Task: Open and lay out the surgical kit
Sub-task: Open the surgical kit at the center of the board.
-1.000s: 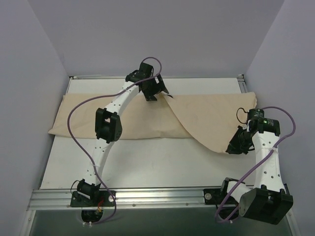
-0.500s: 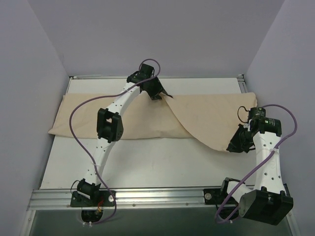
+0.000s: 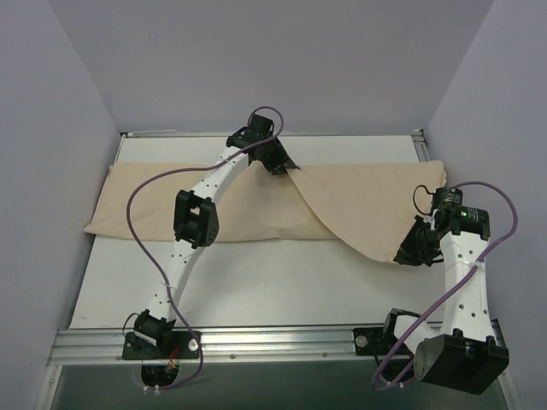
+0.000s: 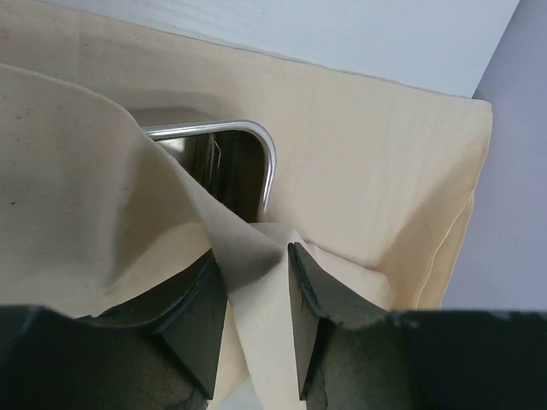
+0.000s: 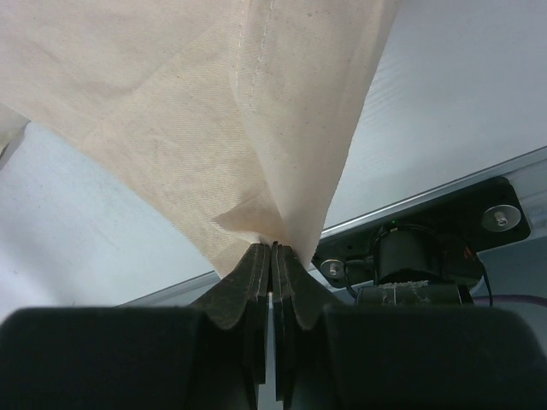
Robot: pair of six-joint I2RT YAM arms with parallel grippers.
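The beige cloth wrap [image 3: 359, 201] of the surgical kit lies across the far half of the white table [image 3: 256, 282]. My left gripper [image 3: 286, 162] is at its far edge, and a raised fold of the cloth [image 4: 367, 154] is between the closing fingers of that gripper [image 4: 256, 252]. Under that lifted fold the corner of the shiny steel tray [image 4: 267, 162] shows. My right gripper [image 3: 402, 256] holds the wrap's near right corner, its jaws [image 5: 273, 246] shut tight on the cloth [image 5: 197, 102]. No instruments show.
A metal rail [image 3: 282, 340] runs along the near table edge with both arm bases on it. Grey walls close in on the left, back and right. The right arm's base mount [image 5: 419, 256] sits in front of the right gripper.
The left gripper has shifted slightly to the right at the cloth's far edge, and its jaws have closed in on the fold. The right gripper has kept its hold.
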